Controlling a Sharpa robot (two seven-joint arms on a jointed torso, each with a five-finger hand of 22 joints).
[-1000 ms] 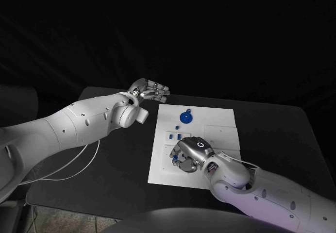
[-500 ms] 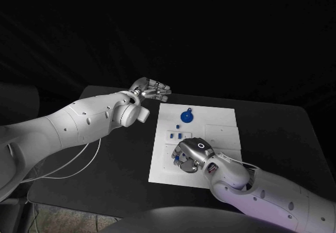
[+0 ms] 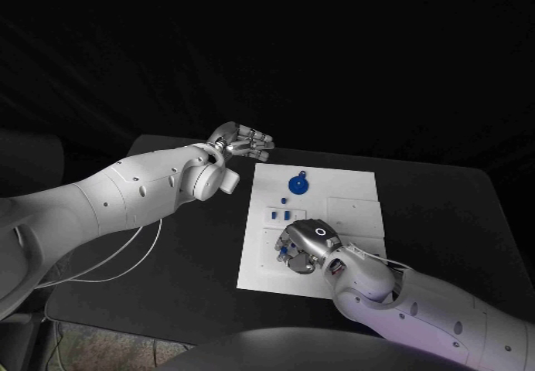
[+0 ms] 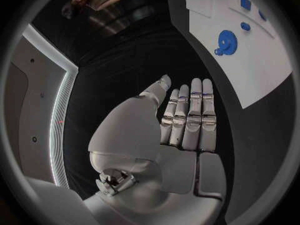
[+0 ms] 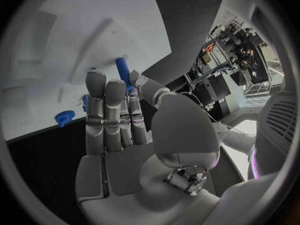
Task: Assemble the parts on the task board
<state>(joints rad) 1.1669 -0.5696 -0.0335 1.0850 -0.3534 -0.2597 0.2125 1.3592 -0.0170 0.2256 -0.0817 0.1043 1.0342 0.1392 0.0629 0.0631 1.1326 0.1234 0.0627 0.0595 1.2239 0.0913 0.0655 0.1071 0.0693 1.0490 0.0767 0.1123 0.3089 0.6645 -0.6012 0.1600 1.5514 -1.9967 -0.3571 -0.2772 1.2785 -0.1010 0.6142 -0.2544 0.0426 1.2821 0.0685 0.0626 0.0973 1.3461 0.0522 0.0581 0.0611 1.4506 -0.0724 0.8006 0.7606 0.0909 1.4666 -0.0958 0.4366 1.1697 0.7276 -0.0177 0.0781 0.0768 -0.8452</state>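
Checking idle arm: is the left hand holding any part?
No. The left hand is flat and empty over bare table, away from the white board.

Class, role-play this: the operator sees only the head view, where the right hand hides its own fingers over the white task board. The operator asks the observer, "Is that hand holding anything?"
Observer: Yes. In the right wrist view, the right hand seems to pinch a blue cylindrical peg between thumb and fingers.
Operator: Is the left hand carrying a part?
Observer: No. The left wrist view shows the left hand with an empty palm, fingers straight, above the black table.
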